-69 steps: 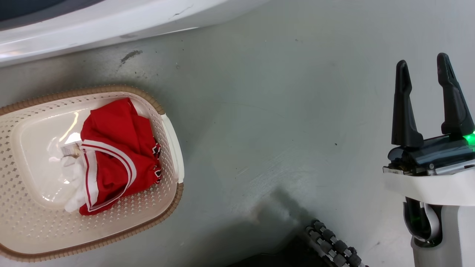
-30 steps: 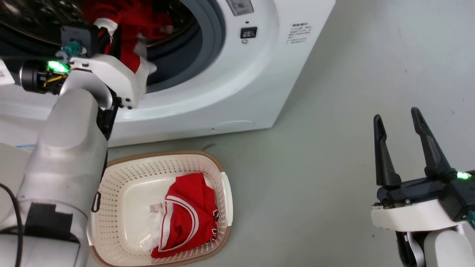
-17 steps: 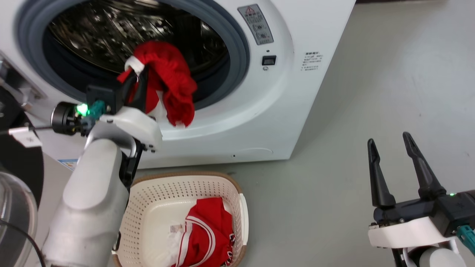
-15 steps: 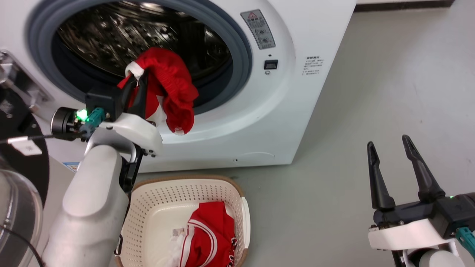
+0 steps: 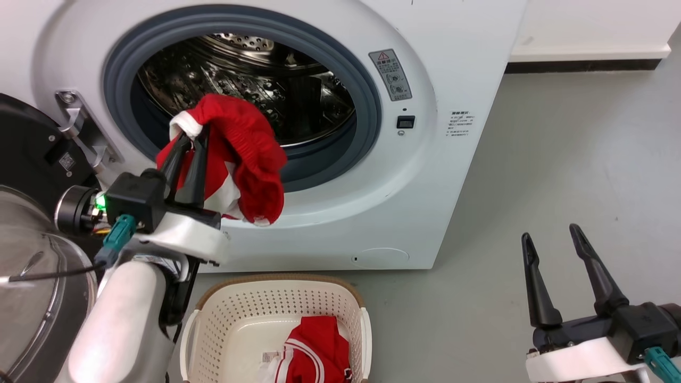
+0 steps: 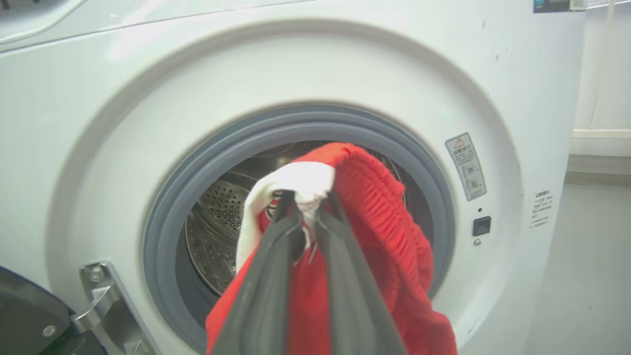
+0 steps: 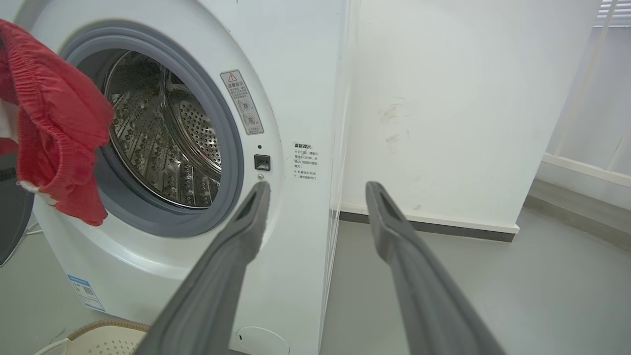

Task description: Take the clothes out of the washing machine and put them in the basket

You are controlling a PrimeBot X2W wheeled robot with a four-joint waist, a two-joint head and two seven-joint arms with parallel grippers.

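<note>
My left gripper [image 5: 190, 139] [image 6: 304, 198] is shut on a red garment with white trim [image 5: 245, 154] [image 6: 379, 231] [image 7: 54, 128], holding it in the air just outside the porthole of the white washing machine [image 5: 425, 175] [image 6: 98, 123] [image 7: 305, 98]. The steel drum [image 5: 255, 69] behind it looks empty where I can see it. Below, on the floor, the cream basket [image 5: 234, 314] [image 7: 98, 340] holds another red garment with white stripes [image 5: 319, 351]. My right gripper [image 5: 552, 238] [image 7: 318, 187] stands open at the lower right, holding nothing.
The washer's glass door [image 5: 32, 266] hangs open at the far left beside my left arm. Grey floor [image 5: 558, 159] stretches to the right of the machine, ending at a white wall with a dark skirting [image 5: 580, 65].
The head camera has tilted up from the basket to the washer. My left gripper has drawn the red garment out of the drum to the front of the porthole. The right gripper stays open.
</note>
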